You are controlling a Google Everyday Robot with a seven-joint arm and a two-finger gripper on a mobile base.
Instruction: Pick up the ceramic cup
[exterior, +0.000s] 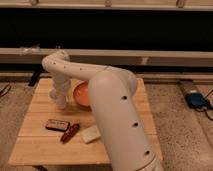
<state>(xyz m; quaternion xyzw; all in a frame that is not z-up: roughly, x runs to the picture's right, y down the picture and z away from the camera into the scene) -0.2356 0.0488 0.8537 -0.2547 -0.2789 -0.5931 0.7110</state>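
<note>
My gripper hangs from the white arm and points down at the left part of the wooden table, just left of the orange bowl. The ceramic cup, small and white, is at the gripper's tip. It is mostly covered by the gripper and hard to tell apart from it. I cannot see whether the cup is held.
A dark flat box, a red-brown elongated item and a pale flat item lie on the table's front half. My bulky arm covers the table's right side. A dark wall with a rail runs behind. A blue object lies on the floor at right.
</note>
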